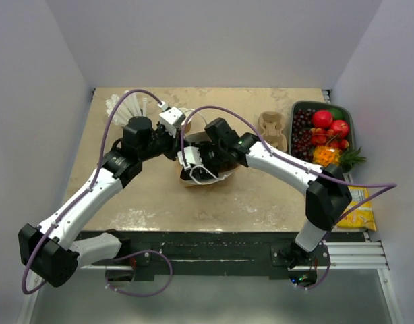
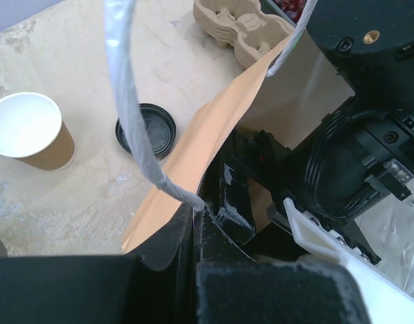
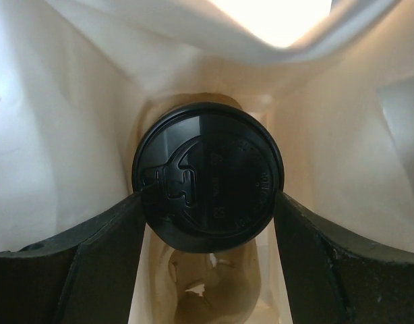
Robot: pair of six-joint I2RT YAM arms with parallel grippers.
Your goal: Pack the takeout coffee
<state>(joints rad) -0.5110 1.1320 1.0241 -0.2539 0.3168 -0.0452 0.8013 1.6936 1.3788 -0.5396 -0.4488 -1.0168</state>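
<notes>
I am in the middle of the packing step. My right gripper (image 3: 208,202) is down inside the paper bag (image 2: 193,155) with its jaws spread wide around the takeout coffee (image 3: 207,177), a finger against each side just under the black lid, so the cup is in my hold. My left gripper (image 2: 200,217) is pinched fully closed on the bag's rim beside the white twisted handle (image 2: 129,101), which keeps the mouth open.

The coffee sits upright between the bag's pale inner walls. I can see a pulp cup carrier in the bag below the lid, so I judge the cup is not yet down on it (though from straight above I cannot be sure).

The next move calls for a straight, slow descent until the cup is seated in the carrier's well. Then the right jaws need to part a little more and lift out without brushing the lid or dragging the walls inward. The left pinch should hold until the right arm is out.

Counting what I can see:
- **Lidded coffee:** one.
- **Paper bag:** one.
- **Lidless cup (image 2: 28,131):** one, standing on the table.
- **Loose black lid (image 2: 146,129):** one, lying near the lidless cup.
- **Pulp cup carriers (image 2: 241,27):** one inside the bag, and one stack on the table. I cannot tell how many are nested in it.
- **White straws (image 1: 126,106):** one bunch, too many to count.
- **Fruit tray (image 1: 294,115):** one.
- **Yellow packet (image 1: 359,212):** one.
</notes>
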